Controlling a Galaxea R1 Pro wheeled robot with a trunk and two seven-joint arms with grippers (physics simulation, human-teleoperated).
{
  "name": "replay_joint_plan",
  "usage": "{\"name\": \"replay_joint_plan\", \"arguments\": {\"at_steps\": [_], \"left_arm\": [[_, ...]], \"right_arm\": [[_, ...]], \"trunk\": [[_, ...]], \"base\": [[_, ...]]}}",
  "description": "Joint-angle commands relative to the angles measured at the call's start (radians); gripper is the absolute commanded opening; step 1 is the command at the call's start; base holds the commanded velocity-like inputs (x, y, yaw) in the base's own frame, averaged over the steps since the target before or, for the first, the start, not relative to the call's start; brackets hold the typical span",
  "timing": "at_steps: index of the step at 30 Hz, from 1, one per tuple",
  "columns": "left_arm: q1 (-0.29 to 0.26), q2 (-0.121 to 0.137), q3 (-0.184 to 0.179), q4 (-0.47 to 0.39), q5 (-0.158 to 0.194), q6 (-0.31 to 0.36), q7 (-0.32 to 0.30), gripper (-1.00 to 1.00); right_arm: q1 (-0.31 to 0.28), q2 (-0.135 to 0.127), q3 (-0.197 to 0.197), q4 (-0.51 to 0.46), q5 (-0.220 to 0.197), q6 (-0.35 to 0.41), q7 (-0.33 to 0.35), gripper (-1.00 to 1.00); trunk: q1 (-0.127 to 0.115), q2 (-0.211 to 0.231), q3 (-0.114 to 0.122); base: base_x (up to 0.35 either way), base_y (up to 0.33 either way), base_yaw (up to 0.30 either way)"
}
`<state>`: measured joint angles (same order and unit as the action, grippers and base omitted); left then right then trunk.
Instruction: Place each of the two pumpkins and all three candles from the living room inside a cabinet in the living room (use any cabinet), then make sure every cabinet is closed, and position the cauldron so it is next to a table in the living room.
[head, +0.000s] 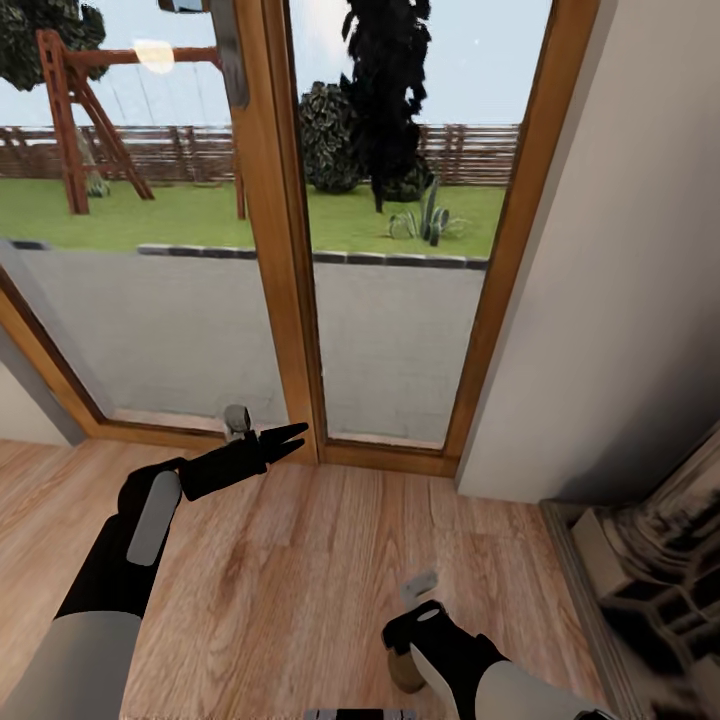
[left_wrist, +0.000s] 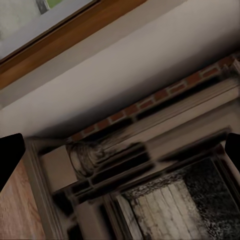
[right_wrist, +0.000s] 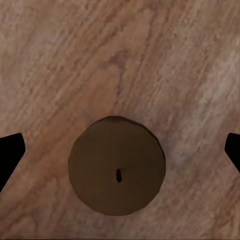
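Note:
A stubby brown candle (right_wrist: 116, 166) with a small dark wick stands upright on the wooden floor (right_wrist: 150, 60). It sits straight below my right gripper (right_wrist: 120, 156), which is open, its two black fingertips far apart on either side and touching nothing. In the head view the candle (head: 404, 672) peeks out beside my right wrist near the bottom edge. My left gripper (head: 290, 438) hangs open and empty above the floor near the door frame; the left wrist view has its dark fingertips (left_wrist: 10, 155) at the sides. The pumpkins, cabinet, cauldron and table are out of view.
A tall glass door with a wooden frame (head: 285, 250) stands straight ahead, with a garden outside. A pale wall (head: 620, 300) runs along the right. The brick-and-stone fireplace (head: 660, 570) sits low at the right, and its opening (left_wrist: 165, 200) faces the left wrist camera.

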<state>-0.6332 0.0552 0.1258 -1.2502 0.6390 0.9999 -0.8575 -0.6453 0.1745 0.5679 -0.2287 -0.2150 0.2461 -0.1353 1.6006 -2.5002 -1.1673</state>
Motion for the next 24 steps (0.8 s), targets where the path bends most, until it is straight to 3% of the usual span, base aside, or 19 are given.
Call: {"name": "replay_joint_plan", "arguments": {"at_steps": [1, 5, 10, 16, 24], "left_arm": [[0.000, 0.000, 0.000, 0.000, 0.001, 0.000, 0.000, 1.00], [0.000, 0.001, 0.000, 0.000, 0.001, 0.000, 0.000, 1.00], [0.018, 0.003, 0.014, -0.002, 0.002, -0.003, -0.010, 1.00], [0.027, 0.002, 0.042, -0.003, 0.002, -0.003, -0.012, 1.00], [0.028, 0.002, 0.044, -0.002, 0.002, -0.003, -0.012, 1.00]], "right_arm": [[0.000, 0.000, 0.000, 0.001, 0.001, 0.000, 0.013, 1.00], [0.000, 0.000, 0.000, 0.000, 0.002, -0.003, 0.037, 1.00], [-0.009, 0.000, -0.008, -0.003, 0.000, -0.007, 0.039, 1.00], [-0.015, 0.000, -0.009, -0.003, 0.000, -0.007, 0.043, 1.00], [-0.016, 0.000, -0.012, -0.002, -0.001, -0.005, 0.035, 1.00]], "trunk": [[0.000, 0.000, -0.004], [0.002, -0.001, -0.019], [0.002, -0.001, -0.019], [0.005, -0.002, -0.039], [0.008, -0.004, -0.066]], "base": [[0.000, 0.000, 0.000], [0.000, 0.000, 0.000], [0.000, 0.000, 0.000], [0.000, 0.000, 0.000], [0.000, 0.000, 0.000]]}}
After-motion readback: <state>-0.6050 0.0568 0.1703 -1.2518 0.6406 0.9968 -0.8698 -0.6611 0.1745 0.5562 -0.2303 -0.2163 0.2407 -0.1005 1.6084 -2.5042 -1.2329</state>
